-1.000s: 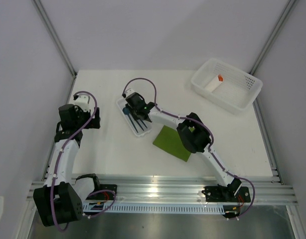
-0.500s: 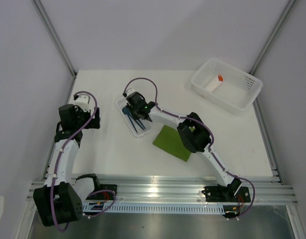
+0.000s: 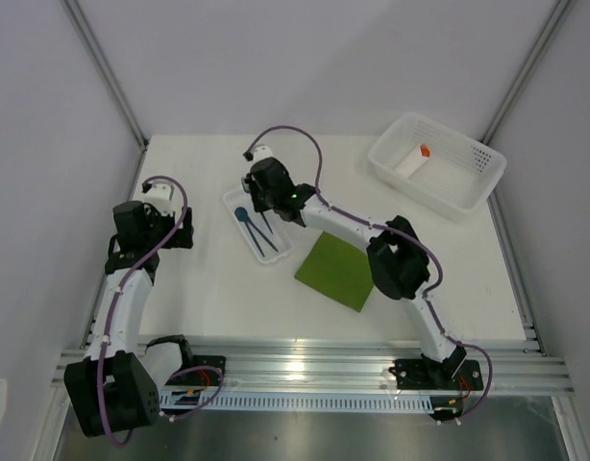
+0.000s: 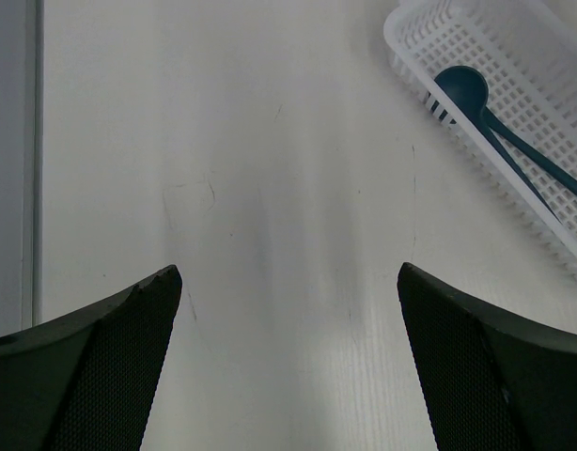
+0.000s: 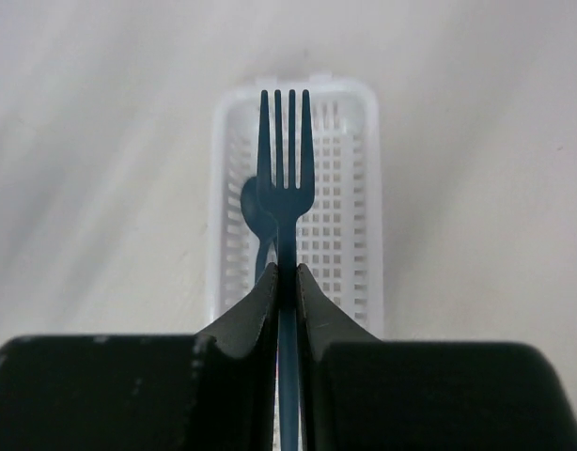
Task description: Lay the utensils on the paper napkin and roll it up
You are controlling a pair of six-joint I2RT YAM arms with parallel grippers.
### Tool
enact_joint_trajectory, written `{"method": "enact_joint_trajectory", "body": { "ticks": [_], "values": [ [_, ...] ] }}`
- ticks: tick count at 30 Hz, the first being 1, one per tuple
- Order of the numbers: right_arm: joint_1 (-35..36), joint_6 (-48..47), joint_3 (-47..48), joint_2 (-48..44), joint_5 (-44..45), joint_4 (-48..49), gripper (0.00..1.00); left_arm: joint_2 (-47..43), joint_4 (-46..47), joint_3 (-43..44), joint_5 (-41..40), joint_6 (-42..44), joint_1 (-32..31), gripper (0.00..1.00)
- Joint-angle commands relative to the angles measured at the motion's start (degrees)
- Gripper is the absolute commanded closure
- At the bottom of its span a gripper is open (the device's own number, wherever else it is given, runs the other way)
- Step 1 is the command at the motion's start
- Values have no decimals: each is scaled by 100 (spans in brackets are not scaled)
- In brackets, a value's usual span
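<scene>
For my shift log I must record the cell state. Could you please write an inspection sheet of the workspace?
Surface: white table, faint marks.
Job's things: fork clamped above the tray; spoon lying in it; napkin flat, nothing on it.
Clutter: basket holding an orange-tipped white piece.
Grippers: right gripper fingers shut on fork; left gripper open, holding nothing.
Cables: purple cables looping on both arms.
Surroundings: pale walls, metal rail.

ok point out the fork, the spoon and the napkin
fork (image 5: 286, 202), right wrist view, on the base of its tines
spoon (image 4: 460, 86), left wrist view, on its bowl
napkin (image 3: 335, 271), top external view, on the middle of the green sheet
</scene>
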Motion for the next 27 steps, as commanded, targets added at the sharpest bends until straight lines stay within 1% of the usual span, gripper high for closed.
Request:
{"method": "enact_joint_trajectory", "body": {
  "ticks": [1, 2, 4, 5, 6, 8, 9, 12, 13, 16, 20, 27],
  "values": [
    [-131, 420, -324, -989, 317, 604, 100, -48, 22, -4, 146, 113, 56, 0],
    [-140, 456, -796, -1417, 422, 656, 100, -48, 13, 5, 155, 122, 56, 0],
    [-184, 552, -1552, -1972, 800, 796, 100, -48, 4, 13, 207, 130, 56, 1],
    [-201, 570, -1991, -2541, 906, 954, 100, -39, 4, -4, 225, 139, 56, 0],
    [-236, 588, -2805, -2799, 1055, 973, 100, -30, -13, -4, 251, 139, 56, 1],
    [-377, 780, -3478, -3369, 1179, 746, 100, -21, -22, -4, 304, 157, 56, 0],
    [-412, 859, -4099, -3529, 1214, 710, 100, -4, -22, 5, 322, 148, 56, 1],
    [-430, 1097, -4937, -3960, 1180, 753, 100, 5, -5, -4, 348, 148, 56, 1],
    [-456, 1184, -5349, -4022, 1162, 788, 100, 14, -4, 31, 348, 139, 56, 1],
    [-614, 1431, -5957, -4163, 960, 1060, 100, 5, -48, 22, 331, 139, 56, 0],
    [-773, 1484, -6293, -4146, 889, 1447, 100, -47, -66, 14, 296, 157, 56, 0],
    [-817, 1256, -6241, -3848, 855, 1641, 100, -13, -66, -4, 304, 157, 56, 0]
  ]
}}
